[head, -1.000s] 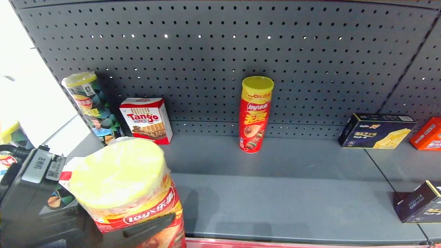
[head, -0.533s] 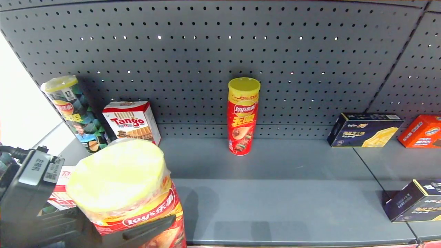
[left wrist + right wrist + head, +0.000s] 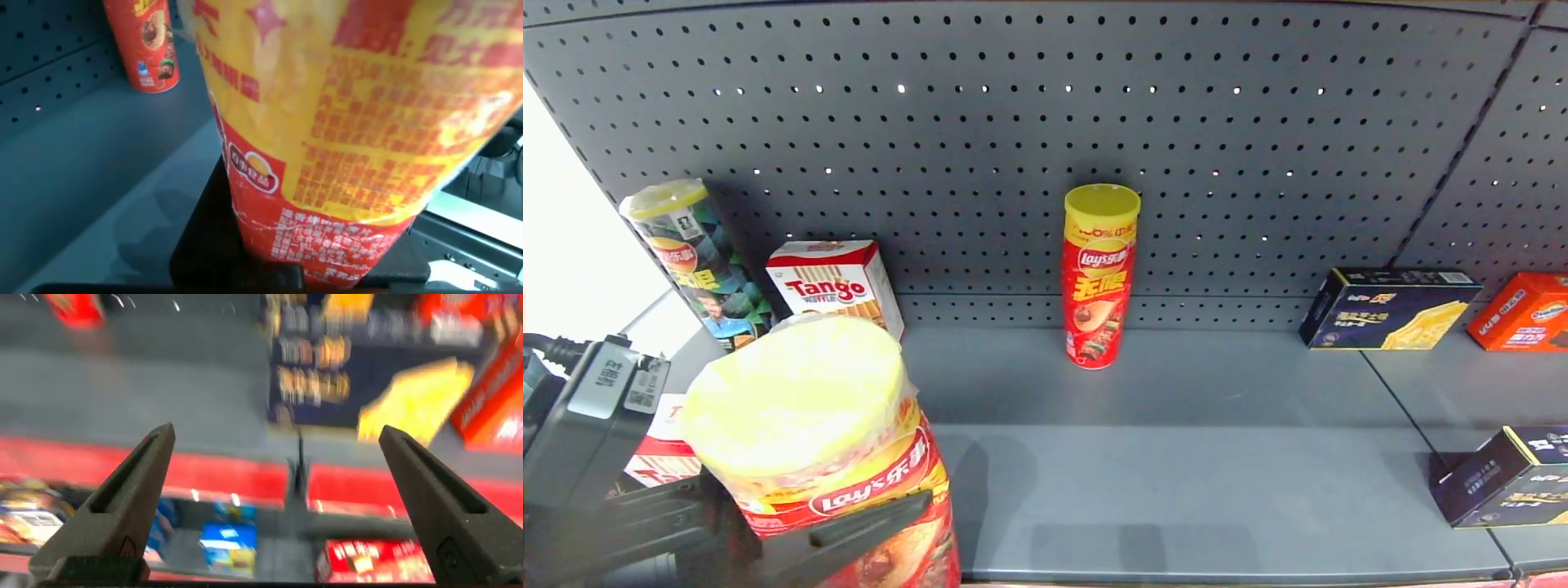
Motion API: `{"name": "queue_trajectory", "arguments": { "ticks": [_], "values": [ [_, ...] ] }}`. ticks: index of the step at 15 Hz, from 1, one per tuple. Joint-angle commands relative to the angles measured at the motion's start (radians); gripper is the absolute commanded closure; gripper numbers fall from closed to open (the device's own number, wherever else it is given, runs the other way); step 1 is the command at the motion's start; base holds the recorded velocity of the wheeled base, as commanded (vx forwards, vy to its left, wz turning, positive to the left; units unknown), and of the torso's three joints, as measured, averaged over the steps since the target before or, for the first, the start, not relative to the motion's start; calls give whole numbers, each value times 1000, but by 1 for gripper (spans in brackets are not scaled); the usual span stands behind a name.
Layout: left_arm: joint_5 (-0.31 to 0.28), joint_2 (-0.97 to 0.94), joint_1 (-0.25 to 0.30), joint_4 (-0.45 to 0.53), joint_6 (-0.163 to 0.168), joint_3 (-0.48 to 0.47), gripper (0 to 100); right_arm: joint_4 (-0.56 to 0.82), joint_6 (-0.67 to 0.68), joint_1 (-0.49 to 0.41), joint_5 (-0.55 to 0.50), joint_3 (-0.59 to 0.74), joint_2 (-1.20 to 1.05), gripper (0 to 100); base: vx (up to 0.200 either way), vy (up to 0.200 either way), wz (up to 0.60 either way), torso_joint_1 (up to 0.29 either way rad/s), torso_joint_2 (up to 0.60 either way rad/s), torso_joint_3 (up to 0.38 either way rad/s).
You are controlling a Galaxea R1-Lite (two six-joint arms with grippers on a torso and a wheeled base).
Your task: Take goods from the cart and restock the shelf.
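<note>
the grey shelf ran under a perforated back panel. near its front left corner the left end effector was clenched on the red chip can, a dark finger crossing the can's lower body; the can stood nearly upright, with its yellow lid under clear film. in the right wrist view the right end effector was released, its two fingers spread wide with nothing between them. a second red chip can stood upright at the middle of the back edge. a dark chip can stood in the back left corner, with a red and white wafer box just beside it. a navy box lay at the back edge toward the right, an orange box just beyond it, and another dark box sat near the front right corner.
</note>
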Motion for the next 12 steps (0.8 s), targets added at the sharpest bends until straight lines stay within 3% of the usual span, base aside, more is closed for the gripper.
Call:
{"name": "queue_trajectory", "arguments": {
  "ticks": [1,4,5,10,12],
  "values": [
    [1,2,-2,2,1,10,100,1,25,15,66,-226,306,0,0,0,0,0,0,0],
    [9,-2,-1,2,2,10,100,-48,24,87,141,-256,401,0,0,0,0,0,0,0],
    [21,-10,-4,2,2,1,100,-64,-13,145,151,-321,482,0,0,0,0,0,0,0],
    [21,-30,6,7,-1,-31,100,-147,-98,251,152,-433,775,0,0,0,0,0,0,0],
    [21,-33,4,7,-2,-33,100,-261,-99,306,149,-433,871,0,0,0,0,0,0,0]
  ]
}}
